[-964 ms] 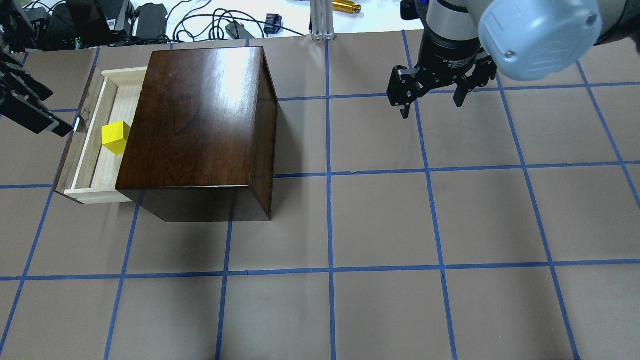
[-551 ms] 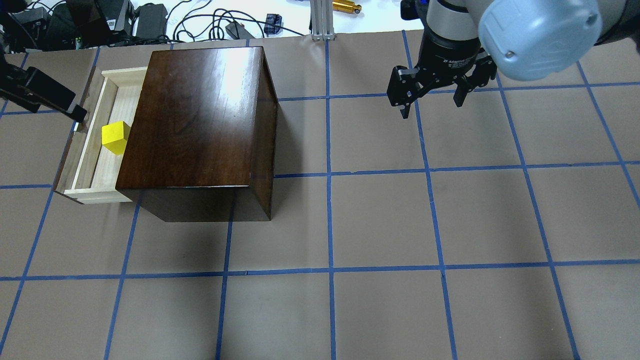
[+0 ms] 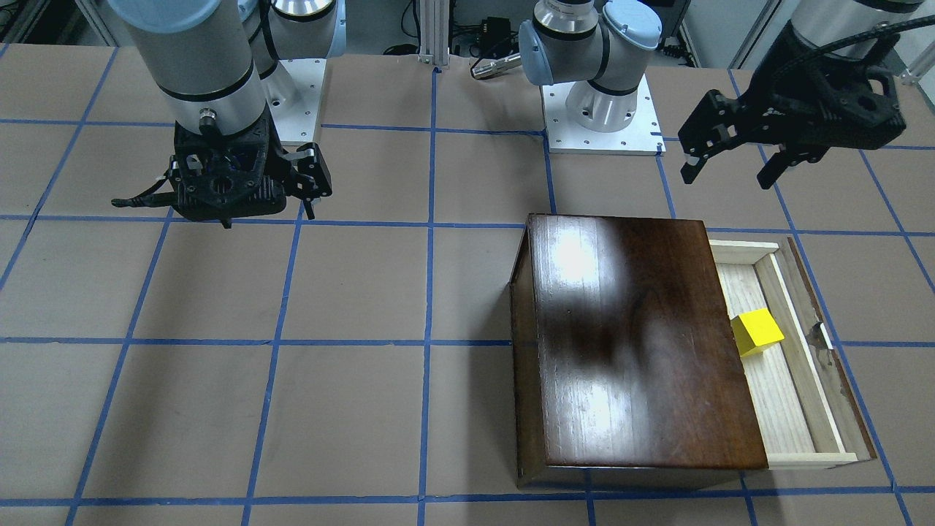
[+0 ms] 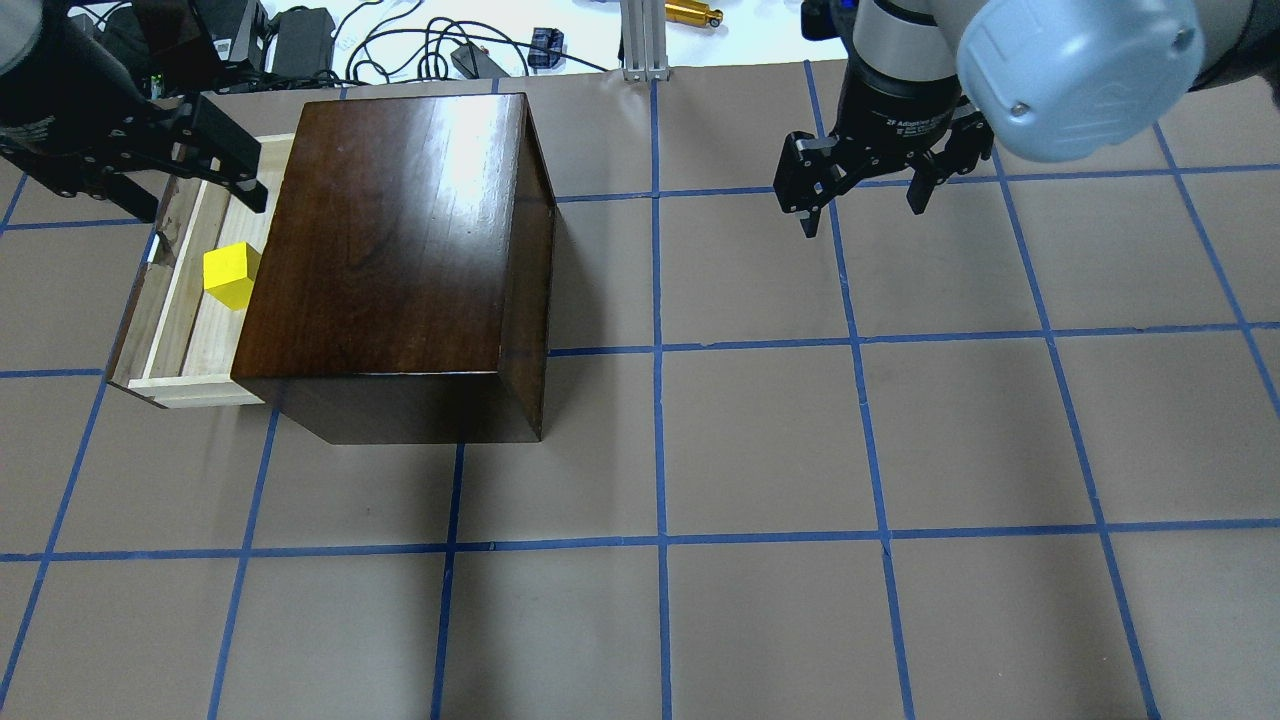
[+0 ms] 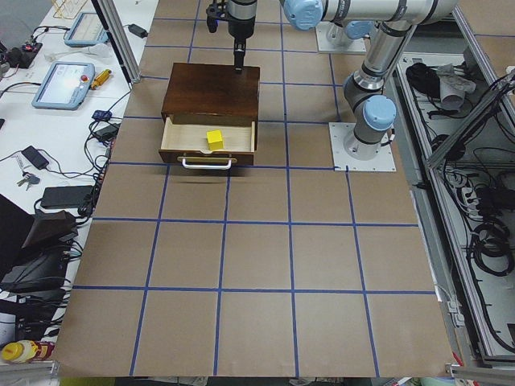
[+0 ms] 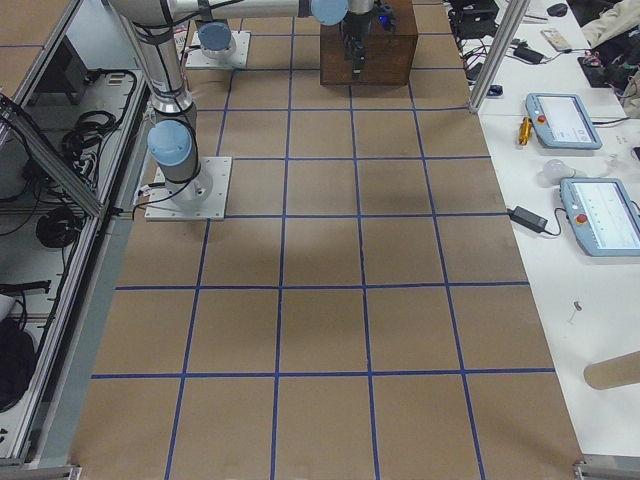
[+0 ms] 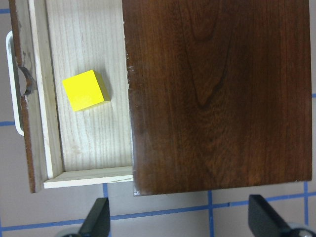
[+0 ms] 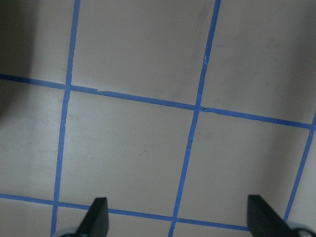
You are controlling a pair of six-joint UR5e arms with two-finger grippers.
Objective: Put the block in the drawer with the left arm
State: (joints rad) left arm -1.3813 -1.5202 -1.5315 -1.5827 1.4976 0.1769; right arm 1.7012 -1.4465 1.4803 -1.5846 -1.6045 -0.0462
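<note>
though the cabinet [image 4: 400, 240] covers half the drawer [image 4: 213, 335], the block [image 4: 231, 276] lies exposed.

The table [image 4: 760, 440] was covered in brown paper marked with a grid of blue tape [image 4: 660, 450]. A dark wooden cabinet [image 4: 400, 230] stood on it toward the edge opposite the robot, its drawer [image 4: 215, 330] pulled out. Two arm bases [image 3: 603, 109] sat along the robot's edge.

A dark brown cabinet [image 6: 395, 60] is seen at the far edge of the bench [image 6: 320, 250]. The right gripper [image 6: 352, 62] is seen well to the side of it, and is not touching it. The right arm's base [image 6: 172, 150] is bolted by the robot's edge.
</note>
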